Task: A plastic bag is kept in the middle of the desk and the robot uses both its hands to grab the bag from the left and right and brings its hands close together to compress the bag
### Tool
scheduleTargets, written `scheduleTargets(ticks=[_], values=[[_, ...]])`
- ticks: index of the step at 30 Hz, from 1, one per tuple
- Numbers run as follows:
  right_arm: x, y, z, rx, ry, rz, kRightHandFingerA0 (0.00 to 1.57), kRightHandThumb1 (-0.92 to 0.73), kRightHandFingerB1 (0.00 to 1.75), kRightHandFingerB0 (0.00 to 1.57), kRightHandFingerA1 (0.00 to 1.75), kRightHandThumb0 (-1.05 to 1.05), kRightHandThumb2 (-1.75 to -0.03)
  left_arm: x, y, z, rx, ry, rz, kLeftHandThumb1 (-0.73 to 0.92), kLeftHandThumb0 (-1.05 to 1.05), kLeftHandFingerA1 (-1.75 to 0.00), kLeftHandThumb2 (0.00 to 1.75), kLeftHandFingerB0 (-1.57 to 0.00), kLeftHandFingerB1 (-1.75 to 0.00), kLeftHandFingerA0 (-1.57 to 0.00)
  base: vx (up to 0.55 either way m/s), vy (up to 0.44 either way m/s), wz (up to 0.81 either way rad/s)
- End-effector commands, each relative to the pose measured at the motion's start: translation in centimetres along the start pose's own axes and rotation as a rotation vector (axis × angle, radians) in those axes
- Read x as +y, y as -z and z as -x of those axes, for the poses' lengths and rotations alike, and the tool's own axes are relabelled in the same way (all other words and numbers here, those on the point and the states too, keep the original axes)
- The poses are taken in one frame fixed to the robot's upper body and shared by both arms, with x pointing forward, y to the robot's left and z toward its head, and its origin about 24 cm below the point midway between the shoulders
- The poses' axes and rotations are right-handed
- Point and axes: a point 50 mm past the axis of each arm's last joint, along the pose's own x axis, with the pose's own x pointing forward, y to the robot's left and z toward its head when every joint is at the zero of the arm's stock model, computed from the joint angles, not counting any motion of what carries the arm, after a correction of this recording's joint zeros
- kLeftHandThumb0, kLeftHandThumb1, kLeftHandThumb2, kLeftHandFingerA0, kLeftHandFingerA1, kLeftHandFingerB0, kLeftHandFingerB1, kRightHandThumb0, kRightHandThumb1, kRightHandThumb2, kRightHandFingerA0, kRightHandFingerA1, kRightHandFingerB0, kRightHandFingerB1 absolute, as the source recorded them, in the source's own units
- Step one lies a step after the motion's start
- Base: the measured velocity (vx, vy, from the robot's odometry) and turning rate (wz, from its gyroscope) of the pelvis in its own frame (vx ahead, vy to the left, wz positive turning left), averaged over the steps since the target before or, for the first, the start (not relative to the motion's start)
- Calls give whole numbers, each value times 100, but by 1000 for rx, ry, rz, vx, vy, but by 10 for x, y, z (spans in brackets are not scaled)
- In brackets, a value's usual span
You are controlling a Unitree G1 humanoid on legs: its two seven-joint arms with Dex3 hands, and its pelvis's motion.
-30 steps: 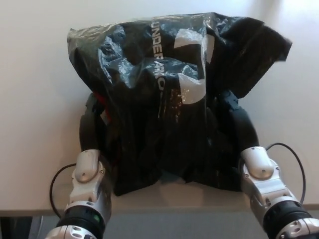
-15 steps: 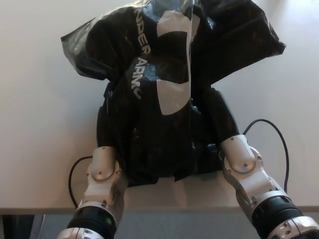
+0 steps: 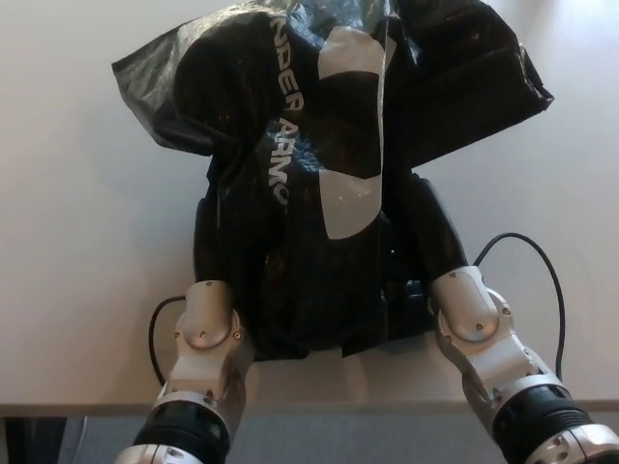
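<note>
A black plastic bag (image 3: 319, 164) with white lettering stands bunched and puckered in the middle of the white desk (image 3: 77, 242). My left hand (image 3: 211, 246) presses against its left side and my right hand (image 3: 430, 237) against its right side. Both hands are black and partly buried in the folds of the bag. The two hands are close together, and the lower part of the bag is squeezed narrow between them. The upper part of the bag flares out wide above the hands.
The desk's front edge (image 3: 319, 401) runs just below my silver wrists. Thin black cables loop beside the left wrist (image 3: 155, 333) and the right wrist (image 3: 542, 280). Bare desk surface lies on both sides of the bag.
Both hands have moved inward toward each other, squeezing the bag narrower. The bag's top has risen and folded further, with the lettering now smoother.
</note>
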Motion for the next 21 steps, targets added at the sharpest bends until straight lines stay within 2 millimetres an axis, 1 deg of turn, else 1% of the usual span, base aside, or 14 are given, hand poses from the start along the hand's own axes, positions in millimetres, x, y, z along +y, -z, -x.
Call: scheduleTargets(ticks=[1,2,4,5,6,7,10,14,15,16,17,18,19,21], values=[[-16,2,3,-9,17,17,13,-69,37,0,51,-77,-112,19,-5,-1,-6,-28,-27,92,-67,-32,125,-2,-21,-3,0,0,0],[-26,3,4,2,26,25,17,-75,33,0,52,-88,-113,29,-8,-2,-8,-55,-37,88,-63,-39,123,0,-25,-1,0,0,0],[-71,2,8,12,118,70,14,-75,32,0,49,-87,-113,73,-31,-6,-72,-139,-99,88,-72,-37,121,-6,-22,-3,0,0,0],[-80,1,9,10,134,87,14,-76,31,4,50,-87,-113,83,-37,-6,-89,-155,-100,88,-71,-39,121,-7,-23,-3,0,0,0],[-97,-1,13,-1,166,117,7,-72,33,0,48,-78,-113,100,-46,-4,-128,-181,-110,88,-71,-40,121,-9,-23,0,0,0,0],[-108,-4,15,-14,194,128,17,-75,36,0,53,-86,-113,110,-54,-3,-150,-197,-121,86,-74,-40,119,-7,-23,-3,0,0,0],[-147,-18,23,-63,282,180,16,-75,39,0,52,-86,-113,142,-90,1,-231,-247,-157,82,-67,-45,120,-2,-28,-3,0,0,0],[-176,-36,37,-133,346,196,13,-73,36,2,51,-86,-112,164,-129,15,-350,-260,-224,83,-72,-46,119,-1,-25,-2,0,0,0],[-183,-45,40,-168,361,207,18,-72,37,0,54,-87,-111,167,-142,18,-398,-261,-234,81,-74,-51,118,0,-29,-11,0,0,0],[-191,-55,46,-215,379,222,2,-48,50,0,51,-37,-109,171,-156,24,-442,-248,-256,79,-75,-51,118,-1,-30,-10,0,0,0],[-195,-63,51,-249,390,239,0,-49,49,0,50,-37,-110,171,-166,29,-480,-241,-274,81,-82,-52,118,0,-29,-11,0,0,0],[-199,-72,57,-282,402,267,0,-51,50,0,50,-37,-111,170,-176,34,-520,-229,-307,80,-80,-52,118,-2,-25,-11,0,0,0],[-200,-78,63,-299,403,288,14,-70,38,0,52,-75,-108,169,-183,39,-546,-220,-328,80,-81,-49,113,-8,-30,-9,0,0,0],[-199,-87,73,-314,395,305,12,-71,36,0,50,-80,-106,166,-191,48,-576,-211,-357,78,-80,-48,113,-6,-33,-11,0,0,0]])
